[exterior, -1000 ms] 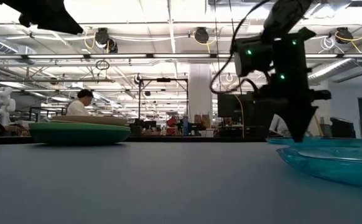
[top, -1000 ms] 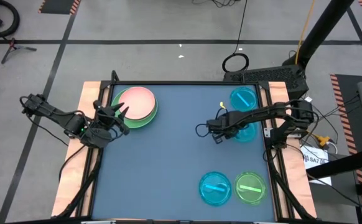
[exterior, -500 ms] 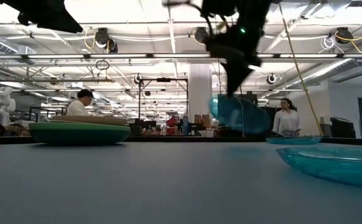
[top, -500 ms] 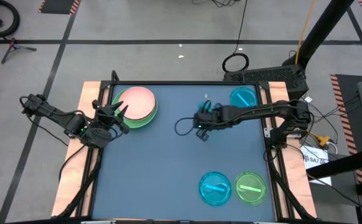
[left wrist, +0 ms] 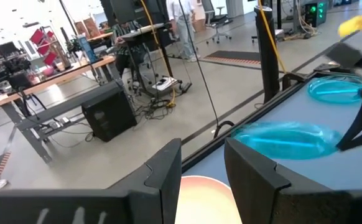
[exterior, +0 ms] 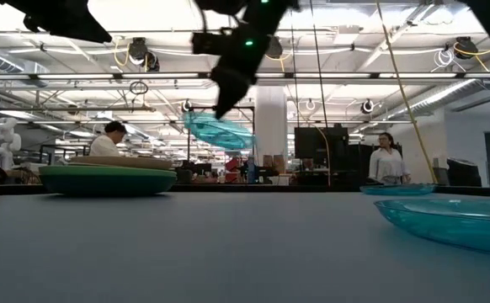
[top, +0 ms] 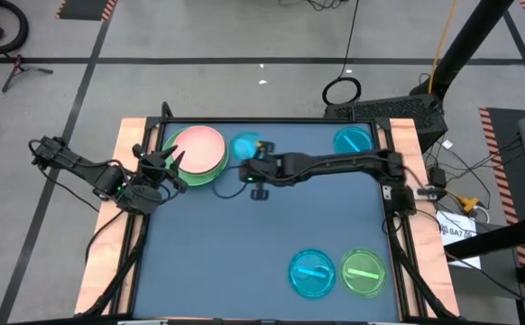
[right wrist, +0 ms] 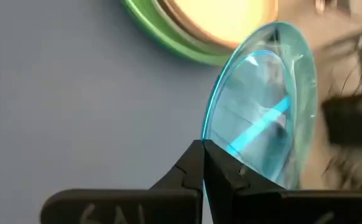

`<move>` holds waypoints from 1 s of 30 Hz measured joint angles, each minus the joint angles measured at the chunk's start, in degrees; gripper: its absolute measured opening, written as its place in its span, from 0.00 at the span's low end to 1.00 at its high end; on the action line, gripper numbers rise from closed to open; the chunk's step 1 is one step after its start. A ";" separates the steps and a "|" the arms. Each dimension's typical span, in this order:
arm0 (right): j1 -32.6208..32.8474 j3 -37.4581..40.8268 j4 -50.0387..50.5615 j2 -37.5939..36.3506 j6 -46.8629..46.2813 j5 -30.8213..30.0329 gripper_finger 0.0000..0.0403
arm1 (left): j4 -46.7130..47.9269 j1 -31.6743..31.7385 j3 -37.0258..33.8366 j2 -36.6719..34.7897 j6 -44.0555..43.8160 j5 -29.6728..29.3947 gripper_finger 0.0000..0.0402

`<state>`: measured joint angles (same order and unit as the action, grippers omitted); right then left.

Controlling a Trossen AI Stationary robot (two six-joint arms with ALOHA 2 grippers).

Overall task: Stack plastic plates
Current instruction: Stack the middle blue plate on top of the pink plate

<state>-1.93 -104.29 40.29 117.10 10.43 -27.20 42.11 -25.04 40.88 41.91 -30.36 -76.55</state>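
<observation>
A pink plate [top: 199,146] lies on a green plate [top: 210,171] as a stack at the table's far left. My right gripper [top: 249,159] reaches across from the right and is shut on a small translucent blue plate [top: 244,145], held in the air just right of the stack. In the low view this blue plate [exterior: 218,131] hangs well above the table. My left gripper [top: 169,166] hovers open over the stack's left rim, touching nothing; its fingers [left wrist: 163,175] stand apart above the pink plate [left wrist: 203,198]. My right gripper pinches the blue plate's rim [right wrist: 209,133] between its two fingers [right wrist: 193,167]. The fingers come from the table's right, slanting down. The plate is lifted clear of the table and sits tilted, standing out beyond the fingertips toward the stack.
Another blue plate [top: 353,142] lies at the far right. A blue plate [top: 312,273] and a lime plate [top: 363,273] lie side by side near the front right. The table's middle [top: 244,235] is bare mat. People stand in the room beyond the table.
My right gripper, shut on the blue plate, has lifted it off the table's right side and carried it up and leftward to the stack. The wrist has rolled, so the plate has gone from lying flat to a shallow tilt.
</observation>
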 joint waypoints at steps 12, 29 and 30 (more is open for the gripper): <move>-0.65 -25.48 -0.53 19.97 25.25 -0.04 0.00 | 0.02 0.00 0.02 0.02 0.08 -0.03 0.32; -2.32 -27.67 -11.38 23.73 36.70 1.51 0.00 | 0.05 0.00 0.02 0.02 -0.28 0.01 0.32; -2.57 -27.67 -11.18 23.73 36.71 2.92 0.00 | 0.04 0.00 0.02 0.02 -0.28 0.00 0.32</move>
<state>-4.50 -131.96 29.12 140.84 47.14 -24.28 42.15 -25.04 40.91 41.93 -30.63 -76.55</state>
